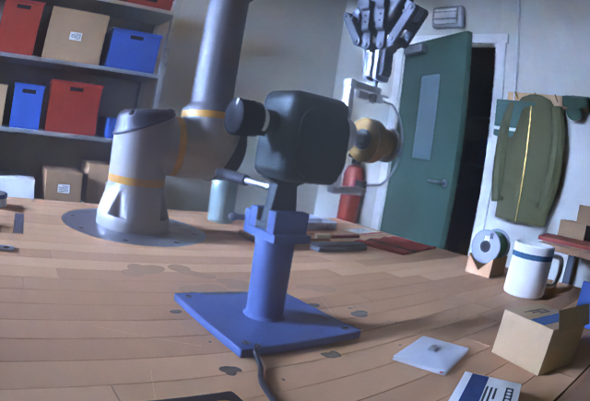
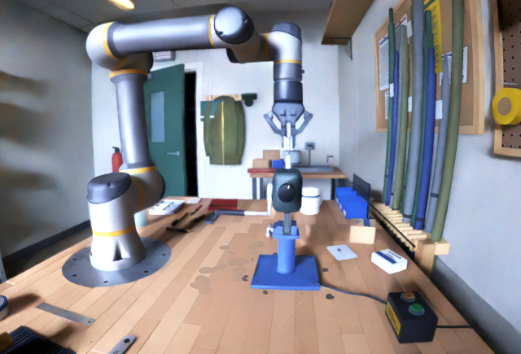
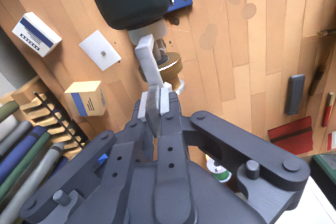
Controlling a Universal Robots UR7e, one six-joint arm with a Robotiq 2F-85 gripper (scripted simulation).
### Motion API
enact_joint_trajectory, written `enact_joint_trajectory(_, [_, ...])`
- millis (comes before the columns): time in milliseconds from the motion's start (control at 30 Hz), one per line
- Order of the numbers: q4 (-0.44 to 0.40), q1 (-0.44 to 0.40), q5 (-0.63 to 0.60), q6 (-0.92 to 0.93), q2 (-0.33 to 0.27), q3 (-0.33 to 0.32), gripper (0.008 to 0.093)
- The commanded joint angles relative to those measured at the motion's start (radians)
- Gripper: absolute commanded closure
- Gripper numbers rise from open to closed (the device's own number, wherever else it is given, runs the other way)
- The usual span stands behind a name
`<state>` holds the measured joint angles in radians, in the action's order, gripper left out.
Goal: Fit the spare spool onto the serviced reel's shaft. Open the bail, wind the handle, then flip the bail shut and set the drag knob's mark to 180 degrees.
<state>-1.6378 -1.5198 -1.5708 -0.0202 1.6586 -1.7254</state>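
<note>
The bail's thin wire (image 1: 396, 123) curves around the far side of the gold spool (image 1: 374, 140) and is partly hidden behind it. The spool sits on the shaft at the front of the dark reel body (image 1: 305, 137), which is clamped on a blue stand (image 1: 271, 273). Above the spool my gripper (image 1: 376, 73) points down, closed on the upper end of the pale bail arm (image 3: 150, 63). The drag knob (image 2: 287, 191) faces the second side camera at the reel's rear. The handle (image 1: 238, 178) sticks out low on the reel's side.
Behind the reel stand the arm's base (image 1: 138, 173), a green door (image 1: 429, 139) and a shelf of boxes. On the bench to the right lie a white mug (image 1: 530, 268), a green-thread spool (image 1: 491, 245), a cardboard box (image 1: 543, 337) and a white plate (image 1: 431, 354).
</note>
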Motion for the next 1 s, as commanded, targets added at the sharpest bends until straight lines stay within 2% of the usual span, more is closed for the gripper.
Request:
enact_joint_trajectory(0, [0.0,0.0,0.0,0.006,0.0,0.0,0.0934])
enact_joint_trajectory(467, [0.0,0.0,0.0,0.166,0.0,0.0,0.0934])
enact_joint_trajectory(967, [0.0,0.0,0.0,0.484,0.0,0.0,0.0934])
